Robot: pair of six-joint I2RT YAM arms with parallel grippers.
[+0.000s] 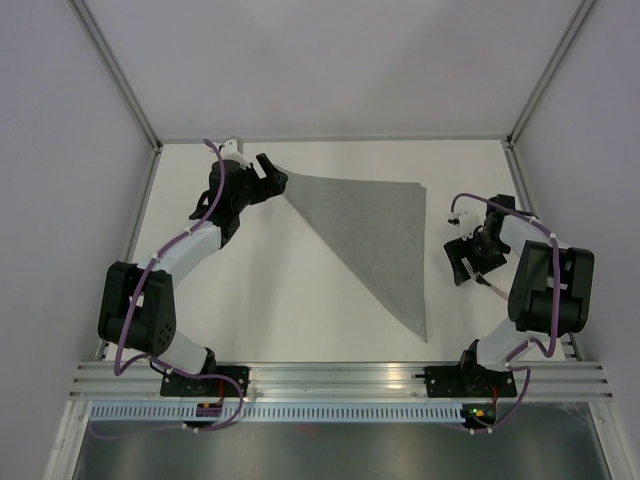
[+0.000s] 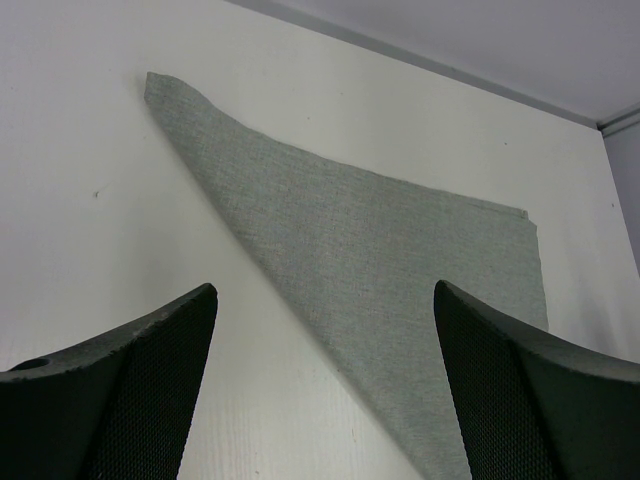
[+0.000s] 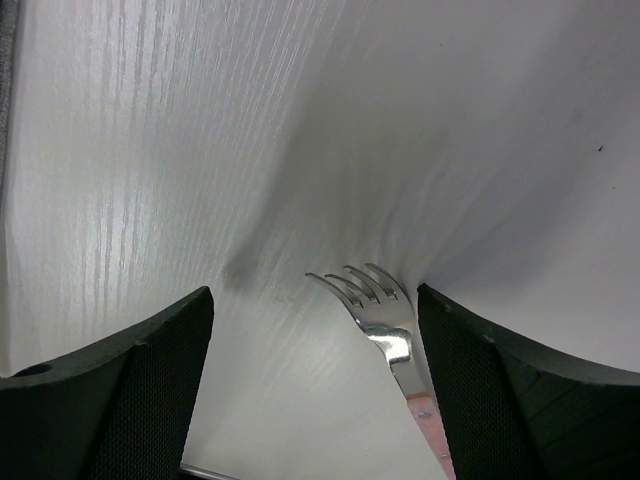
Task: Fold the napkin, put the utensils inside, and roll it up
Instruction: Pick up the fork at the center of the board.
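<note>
Fingers of my right gripper (image 3: 315,295) stand wide apart around the fork (image 3: 385,320), low in frame (thin, hard, slippery). I'd pinch its handle. My left gripper (image 2: 325,295) gapes too, near the soft napkin (image 2: 390,250).

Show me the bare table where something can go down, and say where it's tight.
Widest bare patch: the table between the napkin's diagonal fold, the left arm and the near rail. A narrower strip runs behind the napkin along the far wall. Crowded: between the napkin's right edge and the right gripper, which straddles the fork.
</note>
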